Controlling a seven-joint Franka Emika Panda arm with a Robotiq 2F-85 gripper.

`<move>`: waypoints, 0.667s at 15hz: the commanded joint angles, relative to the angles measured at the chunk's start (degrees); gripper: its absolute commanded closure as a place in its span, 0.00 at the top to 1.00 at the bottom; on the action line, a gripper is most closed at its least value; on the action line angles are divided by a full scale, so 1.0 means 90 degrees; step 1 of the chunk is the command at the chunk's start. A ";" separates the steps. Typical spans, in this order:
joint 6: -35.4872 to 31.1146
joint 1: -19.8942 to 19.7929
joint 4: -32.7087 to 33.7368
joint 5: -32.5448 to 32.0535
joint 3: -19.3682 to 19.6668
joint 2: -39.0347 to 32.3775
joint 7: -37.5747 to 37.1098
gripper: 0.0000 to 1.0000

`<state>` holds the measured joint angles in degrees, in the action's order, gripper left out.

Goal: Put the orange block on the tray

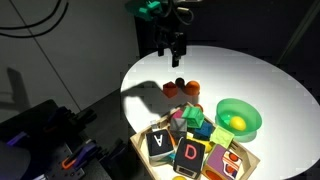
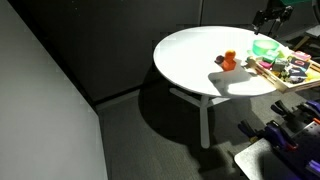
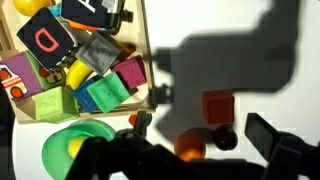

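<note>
The orange block (image 3: 218,105) is a red-orange cube lying on the white round table, apart from the tray. It shows in both exterior views (image 1: 171,89) (image 2: 228,62). The wooden tray (image 1: 150,158) (image 3: 146,40) (image 2: 292,80) holds several coloured and lettered blocks. My gripper (image 1: 175,47) (image 3: 200,127) hangs above the table over the orange block's area, open and empty. In an exterior view it (image 2: 270,15) shows only dimly at the top.
An orange ball (image 3: 188,145) (image 1: 191,90) and a dark ball (image 3: 225,137) lie next to the orange block. A green bowl (image 1: 238,118) (image 3: 75,145) (image 2: 265,47) with a yellow object stands beside the tray. The table edge is near the tray.
</note>
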<state>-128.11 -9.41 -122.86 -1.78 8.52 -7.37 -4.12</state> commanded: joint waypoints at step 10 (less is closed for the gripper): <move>-0.1185 0.0181 0.0791 0.0417 -0.0142 -0.1871 -0.0233 1.00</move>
<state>-137.69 -8.15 -119.11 0.88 7.42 -20.17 -4.67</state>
